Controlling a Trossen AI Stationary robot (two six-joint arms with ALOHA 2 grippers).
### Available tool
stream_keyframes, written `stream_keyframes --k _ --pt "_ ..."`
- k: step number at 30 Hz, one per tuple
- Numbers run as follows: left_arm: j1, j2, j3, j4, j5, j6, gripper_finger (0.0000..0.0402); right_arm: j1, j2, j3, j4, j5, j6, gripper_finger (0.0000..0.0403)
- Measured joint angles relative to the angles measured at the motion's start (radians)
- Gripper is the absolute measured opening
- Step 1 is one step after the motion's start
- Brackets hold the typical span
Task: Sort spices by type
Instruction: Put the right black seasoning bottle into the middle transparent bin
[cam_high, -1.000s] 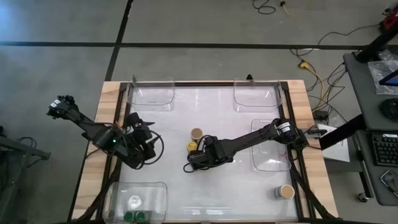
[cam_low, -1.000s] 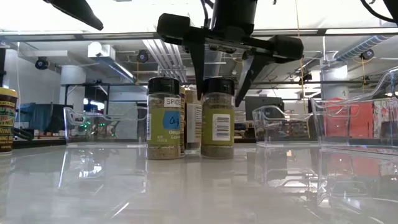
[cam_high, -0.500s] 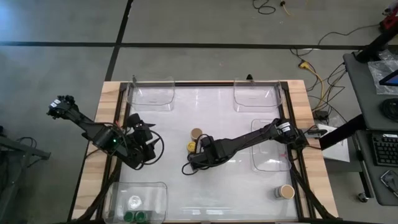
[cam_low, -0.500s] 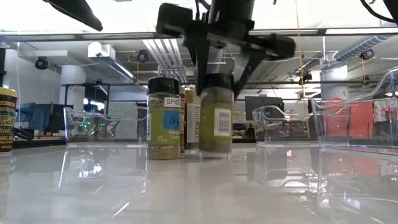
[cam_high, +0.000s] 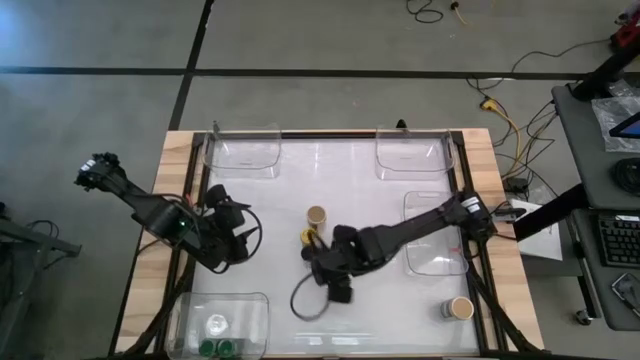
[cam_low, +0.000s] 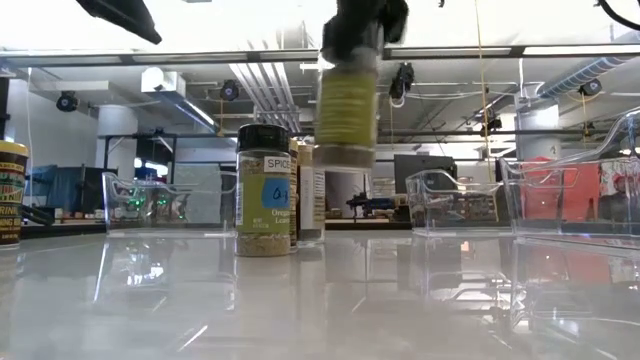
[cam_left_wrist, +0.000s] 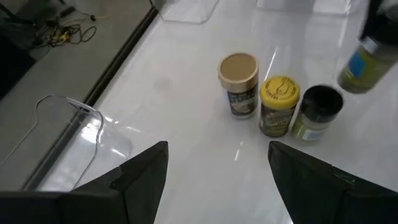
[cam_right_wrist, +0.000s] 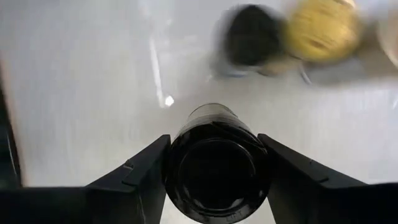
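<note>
My right gripper (cam_right_wrist: 216, 163) is shut on a black-lidded jar of green herbs (cam_low: 347, 100), held above the table near its middle (cam_high: 335, 275); the left wrist view shows this jar (cam_left_wrist: 364, 62) in the air. Three jars stand on their bases in a cluster: tan lid (cam_left_wrist: 238, 84), yellow lid (cam_left_wrist: 278, 102), black lid (cam_left_wrist: 317, 112). From the low view the black-lidded one (cam_low: 263, 190) stands in front. My left gripper (cam_left_wrist: 217, 171) is open and hovers over the table's left side (cam_high: 225, 235), touching nothing. My right gripper pinches the jar between its two fingers (cam_right_wrist: 143, 174) at the black lid and neck (cam_right_wrist: 180, 155). The fingers come from above, pointing down. The jar hangs about upright below them, lifted clear of the table.
Clear trays sit at the far left (cam_high: 240, 150), far right (cam_high: 410, 150), right side (cam_high: 435, 235) and near left (cam_high: 225, 320); the near-left one holds green-lidded jars (cam_high: 215, 347). A tan-lidded jar (cam_high: 460, 308) stands alone near the right corner. A dark cable loops under the right arm.
My right gripper, which stood with its fingers on either side of the black-lidded jar on the table, has taken hold of it, lifted it clear and carried it toward the near edge. The other three jars have stayed in place.
</note>
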Motion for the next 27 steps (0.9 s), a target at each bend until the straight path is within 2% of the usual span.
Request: stream_keyframes --k 4,6,13,22,27 --pt "0.000 0.000 0.036 0.005 0.000 -0.003 0.0261 0.051 0.000 -0.004 -0.028 -0.015 -0.428 0.0209" --pt "0.000 0.000 0.055 0.008 0.000 -0.003 0.0261 0.069 0.000 -0.013 -0.026 -0.016 -0.554 0.0208" --pt "0.001 0.000 0.115 0.007 -0.003 -0.003 0.0261 0.074 0.001 -0.019 -0.027 -0.031 -0.752 0.0209" --pt "0.001 0.000 0.197 0.017 -0.004 -0.034 0.0261 0.075 0.001 -0.051 -0.055 -0.154 -0.980 0.0209" --pt "0.001 0.000 0.202 0.021 -0.012 -0.061 0.0261 0.075 0.001 -0.076 -0.079 -0.185 -1.043 0.0210"
